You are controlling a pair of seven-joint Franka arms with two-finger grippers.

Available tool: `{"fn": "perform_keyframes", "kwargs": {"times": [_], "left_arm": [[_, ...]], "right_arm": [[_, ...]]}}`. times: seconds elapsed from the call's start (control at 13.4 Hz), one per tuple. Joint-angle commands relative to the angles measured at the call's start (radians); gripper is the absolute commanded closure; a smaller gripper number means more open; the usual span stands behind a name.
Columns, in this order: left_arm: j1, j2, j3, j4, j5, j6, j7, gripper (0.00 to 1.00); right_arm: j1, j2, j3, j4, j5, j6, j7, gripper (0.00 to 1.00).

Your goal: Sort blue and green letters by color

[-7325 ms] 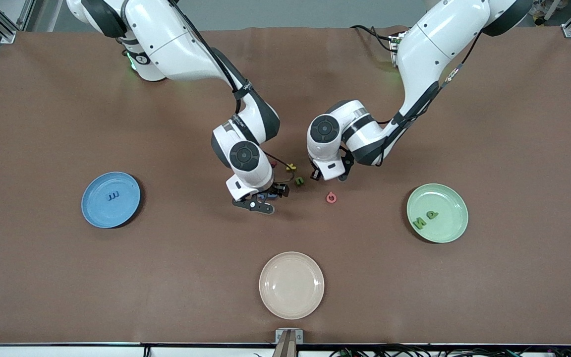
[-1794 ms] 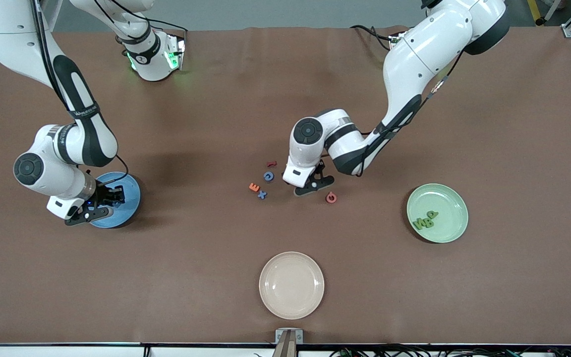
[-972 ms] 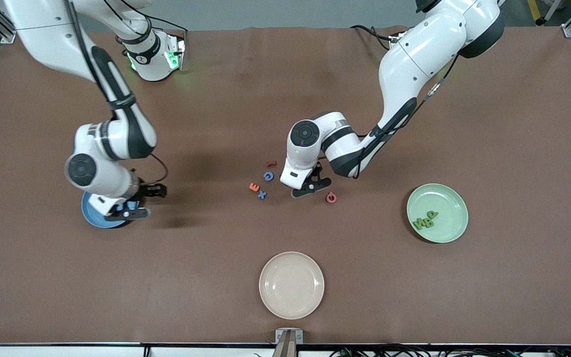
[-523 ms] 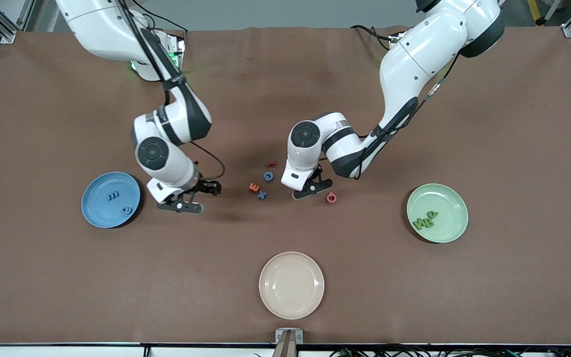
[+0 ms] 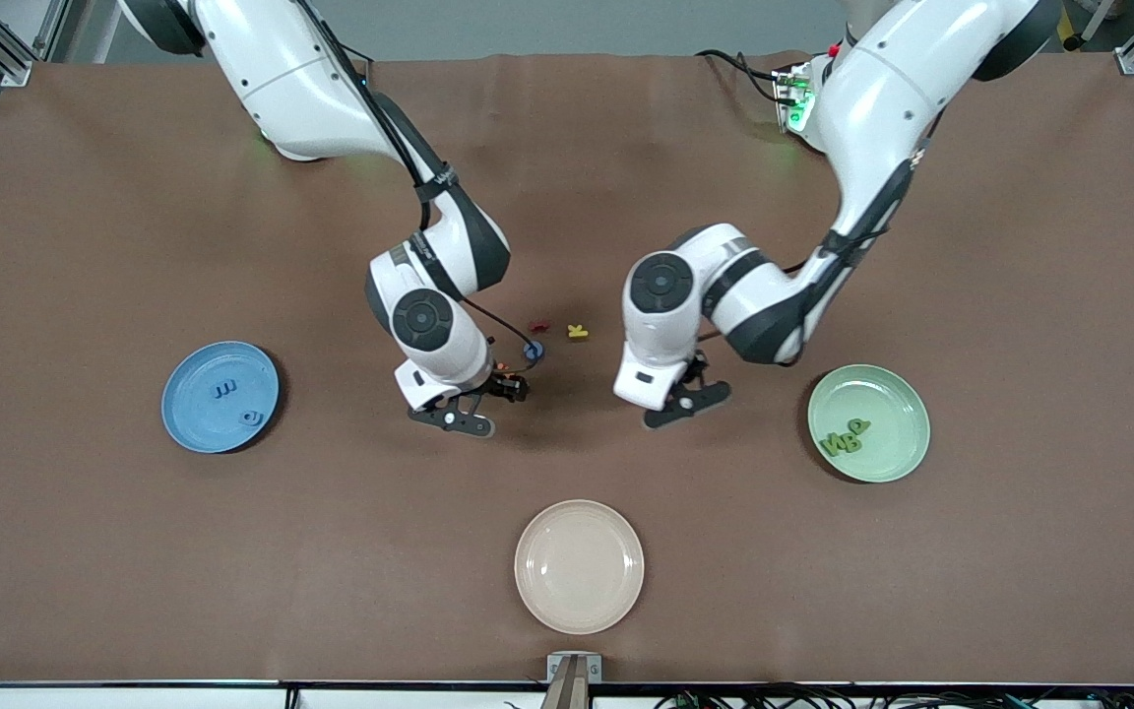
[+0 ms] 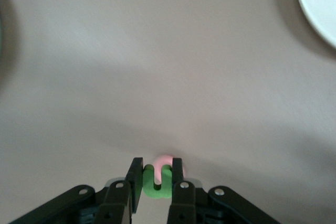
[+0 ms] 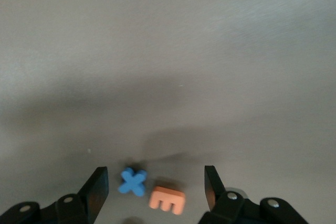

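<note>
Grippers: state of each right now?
Left gripper: closed on a green letter, above the pink letter.
Right gripper: open, holding nothing, over the blue X and orange E.

A brown surface carries three plates. The blue plate sits toward the right arm's end, the green plate toward the left arm's end, and the cream plate lies between them, nearest the front camera. Mid-surface lie a dark red letter and just beside it a yellow letter. An orange letter E lies flat, and a pink letter peeks out.
</note>
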Motion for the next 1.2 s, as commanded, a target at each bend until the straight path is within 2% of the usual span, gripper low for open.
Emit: {"fn": "perform_keyframes", "kwargs": {"times": [0.0,0.45,0.67,0.82,0.9,0.97,1.05,1.12], "left_arm": [[0.115,-0.066,-0.016,-0.061,-0.005,-0.008,0.146,0.99],[0.463,-0.077,-0.097,-0.156,-0.005,-0.009,0.550,0.98],[0.542,-0.049,-0.099,-0.156,-0.005,-0.006,0.628,0.97],[0.547,-0.034,-0.097,-0.155,-0.003,-0.001,0.631,0.95],[0.547,-0.031,-0.097,-0.155,-0.005,0.000,0.631,0.89],[0.547,-0.023,-0.097,-0.153,-0.003,0.002,0.631,0.76],[0.547,-0.022,-0.096,-0.150,-0.005,0.002,0.628,0.45],[0.547,-0.023,-0.096,-0.145,-0.005,0.000,0.622,0.00]], "right_arm": [[0.026,0.067,-0.009,0.081,0.011,-0.011,0.024,0.18],[0.055,0.105,-0.009,0.107,0.009,-0.009,0.012,0.19],[0.061,0.110,-0.009,0.108,0.006,-0.007,0.008,0.26],[0.069,0.110,-0.009,0.109,0.003,-0.009,0.005,0.35],[0.069,0.111,-0.009,0.109,0.003,-0.007,-0.003,0.40],[0.069,0.111,-0.009,0.109,0.005,-0.007,-0.014,0.45],[0.070,0.113,-0.007,0.109,0.005,-0.007,-0.017,0.49],[0.070,0.113,-0.009,0.109,0.005,-0.009,-0.017,0.54]]}}
